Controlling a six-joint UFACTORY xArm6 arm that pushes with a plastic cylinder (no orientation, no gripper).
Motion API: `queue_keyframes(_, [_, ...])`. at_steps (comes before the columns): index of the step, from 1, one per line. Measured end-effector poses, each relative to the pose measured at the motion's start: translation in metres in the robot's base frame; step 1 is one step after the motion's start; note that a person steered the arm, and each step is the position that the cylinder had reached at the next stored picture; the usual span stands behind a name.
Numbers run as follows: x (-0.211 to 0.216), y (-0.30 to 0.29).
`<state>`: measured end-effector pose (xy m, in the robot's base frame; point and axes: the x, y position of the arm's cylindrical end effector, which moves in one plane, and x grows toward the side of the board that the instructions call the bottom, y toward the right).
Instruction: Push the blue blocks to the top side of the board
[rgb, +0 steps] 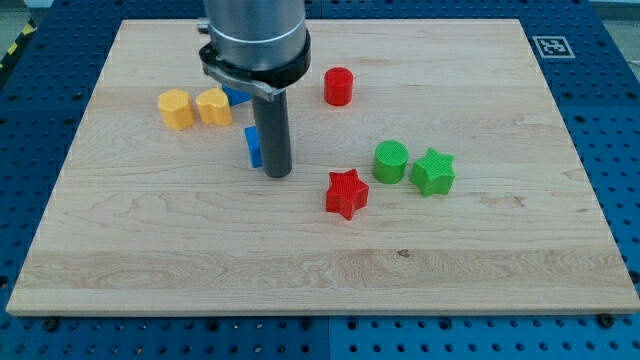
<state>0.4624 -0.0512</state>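
Touching blue block (254, 146): my tip (277, 175).

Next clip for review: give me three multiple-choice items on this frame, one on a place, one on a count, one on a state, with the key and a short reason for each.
1. Where is my tip relative to the partly hidden blue block?
A. just to its right in the view
B. far below it
C. at the board's right edge

2. How many red blocks are on the board?
A. one
B. two
C. three

3. How do the two yellow blocks lie?
A. stacked
B. side by side, close together
C. at opposite board edges

Key:
1. A: my tip stands right beside the blue block, on its right in the view.
2. B: only a red cylinder and a red star show.
3. B: the left yellow block and the right yellow block sit next to each other near a second blue block.
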Motion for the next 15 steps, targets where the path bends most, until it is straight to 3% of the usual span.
queue_keyframes(1, [-0.012,0.000])
queue_keyframes(3, [0.021,0.000])
queue_keyframes(6, [-0.026,-0.001])
queue_keyframes(8, [0.018,-0.012])
queue_keyframes(10, [-0.004,-0.056])
queue_keyframes(13, [-0.039,-0.033])
queue_keyframes(15, [-0.039,-0.019])
